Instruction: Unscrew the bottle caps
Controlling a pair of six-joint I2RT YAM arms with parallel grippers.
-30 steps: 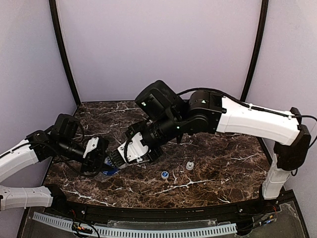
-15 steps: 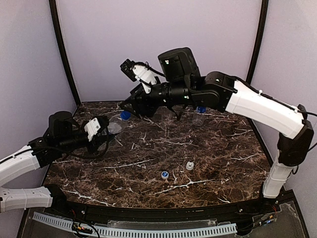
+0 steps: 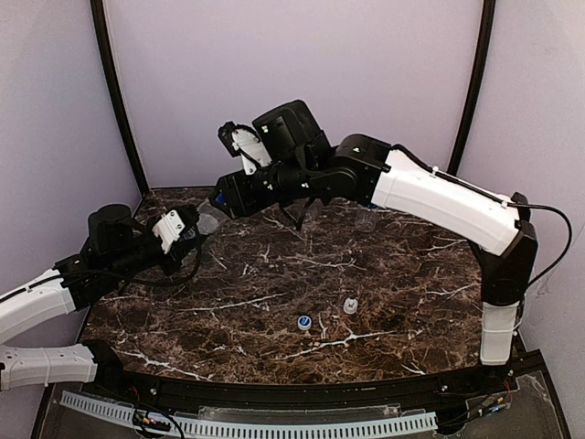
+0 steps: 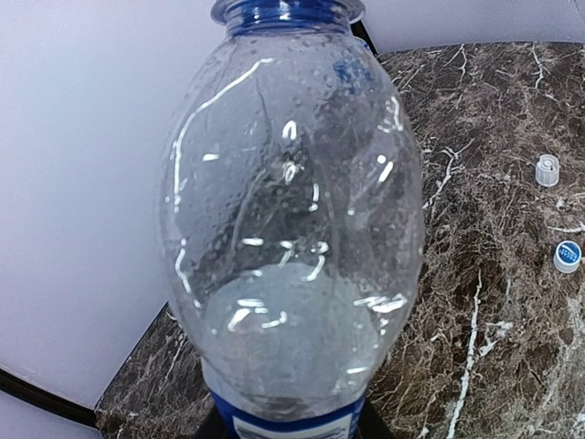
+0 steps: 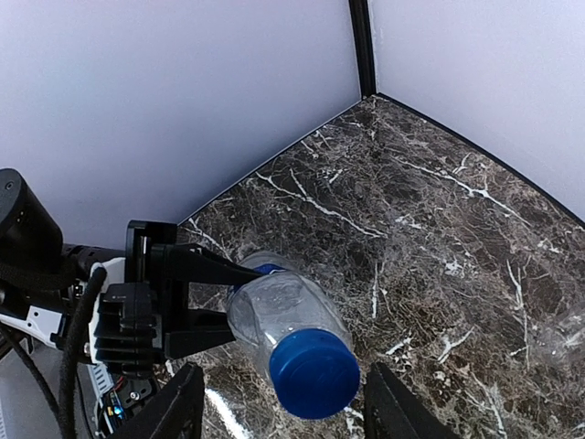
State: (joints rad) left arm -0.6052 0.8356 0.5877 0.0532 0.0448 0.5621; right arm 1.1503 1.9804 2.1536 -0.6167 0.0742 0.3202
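Right gripper (image 5: 283, 384) stands wide open, one finger on each side of the dark blue cap (image 5: 315, 373), with a gap showing on both sides. Past the cap the bottle (image 5: 283, 311) runs away from it, tilted, cap end nearest. At the far end the left gripper (image 5: 228, 304) is clamped on the bottle's lower body. As I judge it, the right fingers need only close to twist.

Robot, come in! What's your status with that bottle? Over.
Left gripper shut on bottle. Right gripper open, astride dark blue cap. Cap not yet off. Nothing in the way.
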